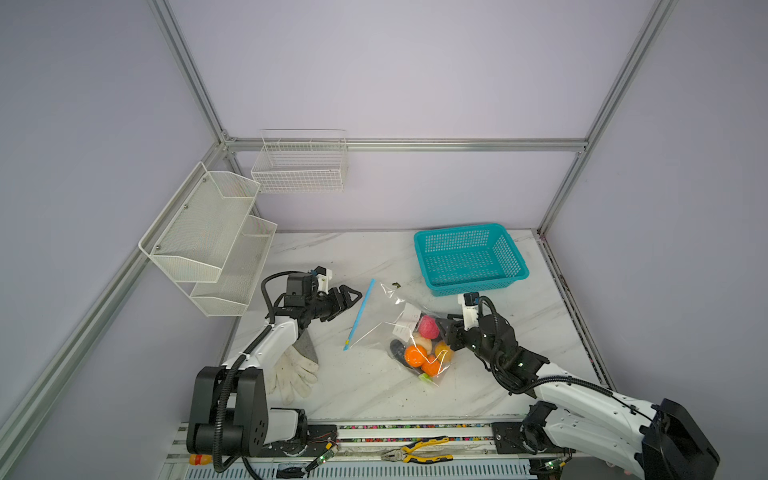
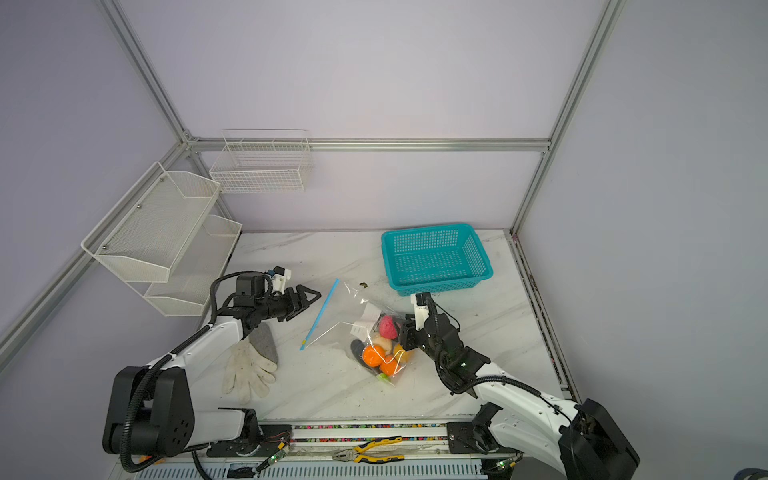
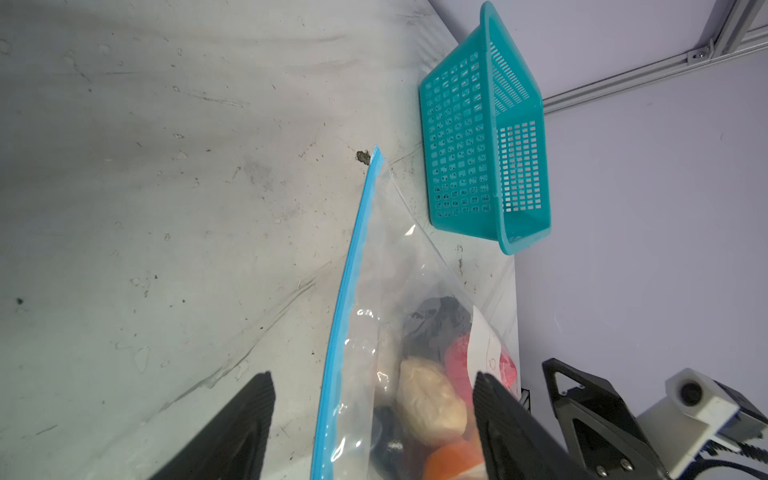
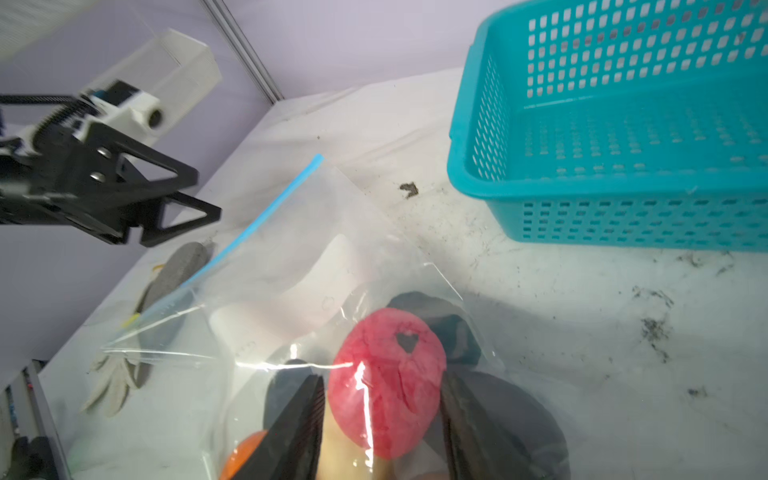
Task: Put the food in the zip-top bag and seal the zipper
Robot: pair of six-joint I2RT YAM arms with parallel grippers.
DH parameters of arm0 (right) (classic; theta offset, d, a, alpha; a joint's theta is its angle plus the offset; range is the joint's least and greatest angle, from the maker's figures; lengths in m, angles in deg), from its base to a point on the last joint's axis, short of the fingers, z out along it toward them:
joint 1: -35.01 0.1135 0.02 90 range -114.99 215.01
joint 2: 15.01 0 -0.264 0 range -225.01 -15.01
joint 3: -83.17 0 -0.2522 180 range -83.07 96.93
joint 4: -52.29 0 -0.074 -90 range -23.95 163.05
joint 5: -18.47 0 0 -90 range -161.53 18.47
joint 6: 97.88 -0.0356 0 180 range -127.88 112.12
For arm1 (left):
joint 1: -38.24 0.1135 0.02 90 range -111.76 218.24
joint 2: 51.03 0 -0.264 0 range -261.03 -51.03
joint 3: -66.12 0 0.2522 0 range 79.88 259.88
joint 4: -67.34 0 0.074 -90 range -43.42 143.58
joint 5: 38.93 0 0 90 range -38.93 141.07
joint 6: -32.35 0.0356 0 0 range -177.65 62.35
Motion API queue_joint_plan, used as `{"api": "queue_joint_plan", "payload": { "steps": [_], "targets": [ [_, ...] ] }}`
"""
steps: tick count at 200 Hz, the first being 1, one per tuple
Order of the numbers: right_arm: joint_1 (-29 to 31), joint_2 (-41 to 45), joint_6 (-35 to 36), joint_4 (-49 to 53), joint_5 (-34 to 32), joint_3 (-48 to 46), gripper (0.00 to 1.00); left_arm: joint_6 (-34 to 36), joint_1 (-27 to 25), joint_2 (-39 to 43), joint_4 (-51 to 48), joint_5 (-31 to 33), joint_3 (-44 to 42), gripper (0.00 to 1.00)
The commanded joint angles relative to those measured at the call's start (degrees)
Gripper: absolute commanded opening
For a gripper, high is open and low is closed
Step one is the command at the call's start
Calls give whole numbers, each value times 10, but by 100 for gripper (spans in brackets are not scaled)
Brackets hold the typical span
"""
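Right wrist: food (image 4: 386, 415) within right claw (image 4: 382, 377)

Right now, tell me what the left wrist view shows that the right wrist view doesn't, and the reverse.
Left wrist only: the right arm's wrist camera.
Right wrist only: the white glove, the yellow-green slider and the left arm's wrist camera.
Both: the zip-top bag, its blue zipper, the pink food inside it, and the teal basket.
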Motion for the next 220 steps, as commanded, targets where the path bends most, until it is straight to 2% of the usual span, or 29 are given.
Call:
{"api": "queue_joint_plan", "payload": {
  "steps": [1, 36, 84, 109, 133, 159, 200, 220],
  "targets": [
    [3, -47, -1, -11, -9, 5, 49, 15, -4, 19, -4, -27, 25, 77],
    [35, -131, 8, -59, -20, 22, 50, 15, -4, 36, 6, -31, 7, 77],
    [59, -216, 25, -61, -46, 57, 59, 29, -4, 56, -7, -21, 5, 78],
    [63, -214, 46, -19, -60, 86, 59, 44, -4, 60, -23, -16, 14, 78],
    [64, -166, 63, 12, -71, 105, 59, 52, -4, 70, -35, -16, 24, 78],
    [64, -143, 68, -20, -90, 102, 59, 60, -4, 77, -42, -13, 30, 81],
    [65, -264, 88, -93, -103, 120, 60, 60, -4, 68, -42, -28, 34, 81],
    [68, -307, 108, -97, -118, 135, 61, 61, -4, 72, -42, -32, 33, 81]
  ]
}}
